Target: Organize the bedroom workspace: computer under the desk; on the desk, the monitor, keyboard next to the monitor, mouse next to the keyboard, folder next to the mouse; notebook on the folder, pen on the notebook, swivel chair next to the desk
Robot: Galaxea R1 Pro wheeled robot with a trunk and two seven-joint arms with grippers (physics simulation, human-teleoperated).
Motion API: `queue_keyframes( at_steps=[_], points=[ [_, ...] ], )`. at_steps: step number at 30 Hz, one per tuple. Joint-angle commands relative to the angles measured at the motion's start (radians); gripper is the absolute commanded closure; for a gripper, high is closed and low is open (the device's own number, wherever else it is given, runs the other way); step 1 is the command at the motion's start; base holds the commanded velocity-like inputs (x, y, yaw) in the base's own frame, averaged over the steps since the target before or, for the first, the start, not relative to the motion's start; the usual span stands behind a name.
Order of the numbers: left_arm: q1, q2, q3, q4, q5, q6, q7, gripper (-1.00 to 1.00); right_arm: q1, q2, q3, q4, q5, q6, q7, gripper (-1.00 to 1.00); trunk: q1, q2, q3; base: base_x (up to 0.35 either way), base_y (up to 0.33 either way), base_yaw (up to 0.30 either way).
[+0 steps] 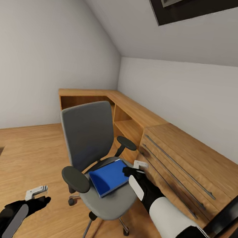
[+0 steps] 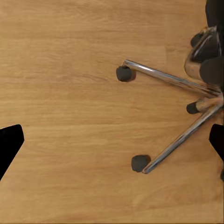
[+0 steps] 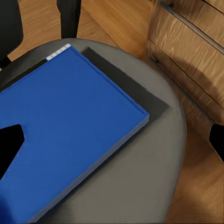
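Only one folder (image 1: pixel 109 177) lies on the one chair (image 1: pixel 89 137), toward the seat's back. Right gripper (image 1: pixel 137 167) hovers above it, jaws wide; left gripper (image 1: pixel 37 193) likewise wide, over floor (image 1: pixel 22 150).

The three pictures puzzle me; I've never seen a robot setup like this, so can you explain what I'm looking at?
These are renders from a simulated two-armed robot steered by a person. The large picture comes from its head camera, looking down over both arms. The other two come from cameras by each wrist, looking along that gripper's fingers.

In the head view a grey swivel chair stands on a wooden floor, with a blue folder lying flat on its seat. The right gripper hovers over the folder's far edge; its wrist camera looks down on the folder, fingers apart, holding nothing. The left gripper hangs low over the floor, also empty; its camera sees the chair's chrome base. A light wooden drawer unit stands along the wall.
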Motion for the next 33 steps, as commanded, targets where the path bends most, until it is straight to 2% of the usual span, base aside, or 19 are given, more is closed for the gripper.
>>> queue_keyframes(
  at_steps=[1, 5, 6, 11, 14, 18, 33],
  points=[
    [-0.024, 0.007, 0.029, -0.079, 0.041, 0.073, 0.009, -1.00, -0.005, -0.008, 0.010, 0.000, -0.007, -0.012, 0.025, -1.00, 0.004, -0.008, -0.004, 0.000, 0.000, 0.000],
    [-0.036, 0.004, 0.059, -0.191, 0.062, 0.122, 0.009, -1.00, -0.006, -0.015, 0.012, 0.011, -0.004, -0.059, 0.045, -1.00, 0.019, -0.036, -0.017, 0.000, 0.000, 0.000],
    [-0.038, 0.003, 0.064, -0.195, 0.063, 0.129, 0.007, -1.00, -0.005, -0.016, 0.013, 0.017, -0.002, -0.075, 0.050, -1.00, 0.023, -0.043, -0.020, 0.000, 0.000, 0.000],
    [-0.040, 0.007, 0.072, -0.181, 0.060, 0.117, 0.003, -1.00, -0.003, -0.016, 0.015, 0.020, -0.001, -0.118, 0.052, -1.00, 0.035, -0.064, -0.029, 0.000, 0.000, 0.000],
    [-0.040, 0.007, 0.072, -0.179, 0.058, 0.111, 0.004, -1.00, -0.003, -0.017, 0.015, 0.021, -0.001, -0.122, 0.052, -1.00, 0.035, -0.064, -0.029, 0.000, 0.000, 0.000],
    [-0.040, 0.007, 0.072, -0.178, 0.056, 0.109, 0.004, -1.00, -0.003, -0.016, 0.016, 0.021, -0.001, -0.123, 0.053, -1.00, 0.050, -0.092, -0.042, 0.000, 0.000, 0.000],
    [-0.040, 0.010, 0.076, -0.153, 0.057, 0.107, 0.004, -1.00, -0.002, -0.012, 0.025, 0.021, 0.001, -0.123, 0.066, -1.00, 0.050, -0.092, -0.042, 0.031, 0.000, 0.000]
  ],
)
